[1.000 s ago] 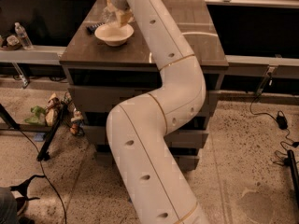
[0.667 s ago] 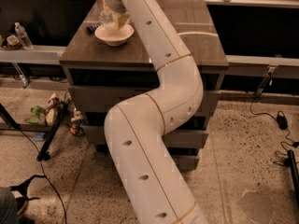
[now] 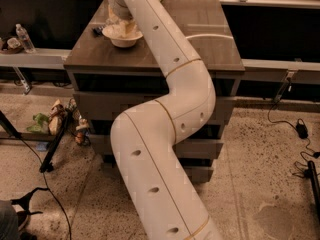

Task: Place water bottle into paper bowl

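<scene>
One white arm (image 3: 170, 134) reaches across the dark cabinet top (image 3: 210, 49), its gripper (image 3: 116, 15) right above the paper bowl (image 3: 125, 40), where the crinkled water bottle (image 3: 120, 29) seems to lie, grip state impossible to tell.

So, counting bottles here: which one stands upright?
The small white-capped bottle on the far-left ledge stands upright. The water bottle is down at the paper bowl, under the gripper.

Arm cuts across the tabletop, free room on the right and at the front left.
The gripper (image 3: 119, 20) hangs just over the paper bowl (image 3: 122, 35) at the table's (image 3: 220, 49) back left. The white arm (image 3: 170, 59) runs diagonally and closes off the bowl's right side. A small dark object (image 3: 97, 30) lies just left of the bowl. The surface right of the arm is bare.
</scene>
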You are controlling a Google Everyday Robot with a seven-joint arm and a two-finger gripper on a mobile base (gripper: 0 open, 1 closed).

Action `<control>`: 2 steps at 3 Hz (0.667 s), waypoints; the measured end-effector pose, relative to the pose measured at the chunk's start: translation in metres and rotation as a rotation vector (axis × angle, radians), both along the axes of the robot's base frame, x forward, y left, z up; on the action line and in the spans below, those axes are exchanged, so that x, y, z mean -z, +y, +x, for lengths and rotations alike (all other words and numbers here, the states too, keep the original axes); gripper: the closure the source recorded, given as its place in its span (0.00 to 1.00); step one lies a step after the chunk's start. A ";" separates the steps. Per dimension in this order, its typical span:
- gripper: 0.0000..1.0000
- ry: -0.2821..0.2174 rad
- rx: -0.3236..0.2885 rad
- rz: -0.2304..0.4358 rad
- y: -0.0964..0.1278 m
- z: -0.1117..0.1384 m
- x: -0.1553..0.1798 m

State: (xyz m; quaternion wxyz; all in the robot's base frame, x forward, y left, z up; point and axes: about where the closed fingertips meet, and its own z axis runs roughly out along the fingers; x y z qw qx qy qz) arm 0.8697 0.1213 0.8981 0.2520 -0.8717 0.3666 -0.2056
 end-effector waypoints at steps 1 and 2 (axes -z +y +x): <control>0.48 -0.004 -0.010 -0.015 0.002 0.003 0.005; 0.24 -0.008 -0.011 -0.022 0.002 0.005 0.005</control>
